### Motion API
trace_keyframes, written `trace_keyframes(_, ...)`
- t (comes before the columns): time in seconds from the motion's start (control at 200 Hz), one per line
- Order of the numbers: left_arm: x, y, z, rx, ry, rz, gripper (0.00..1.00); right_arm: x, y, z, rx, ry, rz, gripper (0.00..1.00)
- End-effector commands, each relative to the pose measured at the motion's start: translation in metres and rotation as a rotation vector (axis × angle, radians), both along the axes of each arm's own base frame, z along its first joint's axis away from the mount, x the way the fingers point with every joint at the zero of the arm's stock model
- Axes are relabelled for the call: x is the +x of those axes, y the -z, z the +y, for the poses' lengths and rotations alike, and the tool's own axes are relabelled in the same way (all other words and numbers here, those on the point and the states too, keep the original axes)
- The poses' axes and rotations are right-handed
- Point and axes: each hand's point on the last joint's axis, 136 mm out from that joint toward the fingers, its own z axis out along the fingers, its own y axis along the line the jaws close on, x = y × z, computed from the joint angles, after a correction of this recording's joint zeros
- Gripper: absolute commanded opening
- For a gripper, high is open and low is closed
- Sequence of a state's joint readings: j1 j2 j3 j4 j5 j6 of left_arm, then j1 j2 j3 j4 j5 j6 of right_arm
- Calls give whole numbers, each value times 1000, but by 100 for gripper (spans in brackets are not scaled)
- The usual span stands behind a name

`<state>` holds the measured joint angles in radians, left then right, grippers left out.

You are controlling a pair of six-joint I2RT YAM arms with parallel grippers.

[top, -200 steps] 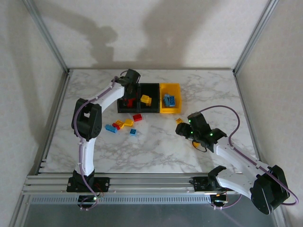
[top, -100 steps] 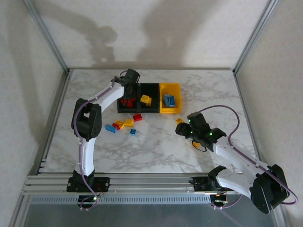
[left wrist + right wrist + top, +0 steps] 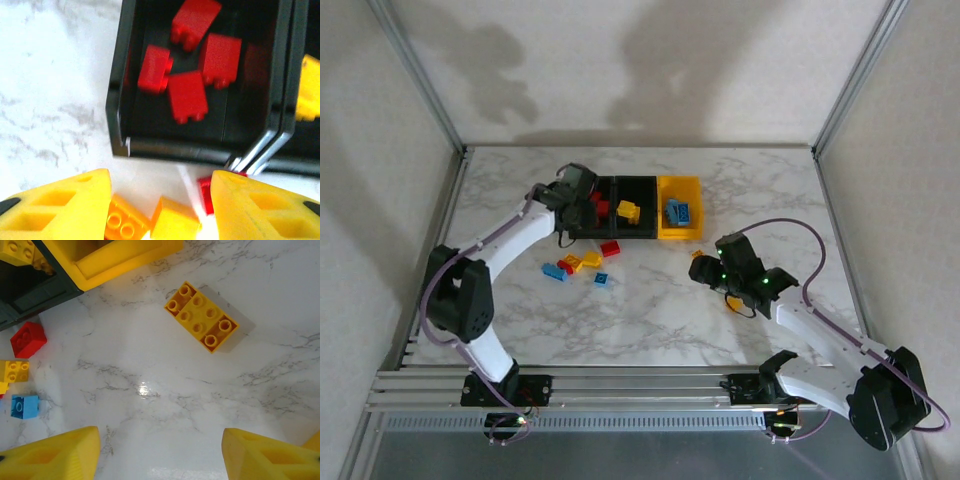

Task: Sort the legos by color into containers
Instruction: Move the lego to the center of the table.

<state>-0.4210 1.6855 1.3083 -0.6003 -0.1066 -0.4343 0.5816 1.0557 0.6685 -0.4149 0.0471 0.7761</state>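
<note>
White walls stand around the white marble-look table (image 3: 650, 320). Three small plastic bins sit in a row: one bright yellow bin (image 3: 680, 236) and two black bins (image 3: 638, 234) left of it. The far black bin (image 3: 116, 100) holds four red studded bricks (image 3: 187, 95). One yellow eight-stud brick (image 3: 201, 316) lies just in front of the yellow bin. The left gripper (image 3: 160, 187) is spread wide and empty by the far black bin. The right gripper (image 3: 160, 450) is wide and empty near the yellow bin.
</note>
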Motion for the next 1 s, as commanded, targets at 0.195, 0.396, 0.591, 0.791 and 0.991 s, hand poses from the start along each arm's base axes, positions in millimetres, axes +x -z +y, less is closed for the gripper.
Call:
trace_keyframes(0.195, -39, 26, -44, -152, 46, 36, 64, 12, -8, 21, 36, -53, -16, 65)
trace_keyframes(0.396, -26, 30, -62, -219, -27, -50, 75, 5, -6, 13, 27, -32, -16, 65)
trace_keyframes(0.591, -15, 47, -78, -182, -38, -45, 78, -4, -2, 4, 27, -8, -16, 65)
trace_keyframes(0.791, -10, 67, -83, -109, -58, -40, 80, -10, -1, -4, 19, 7, -21, 65)
trace_keyframes(0.991, -7, 76, -86, -56, -66, -36, 80, -11, -1, -6, 7, 4, -20, 65)
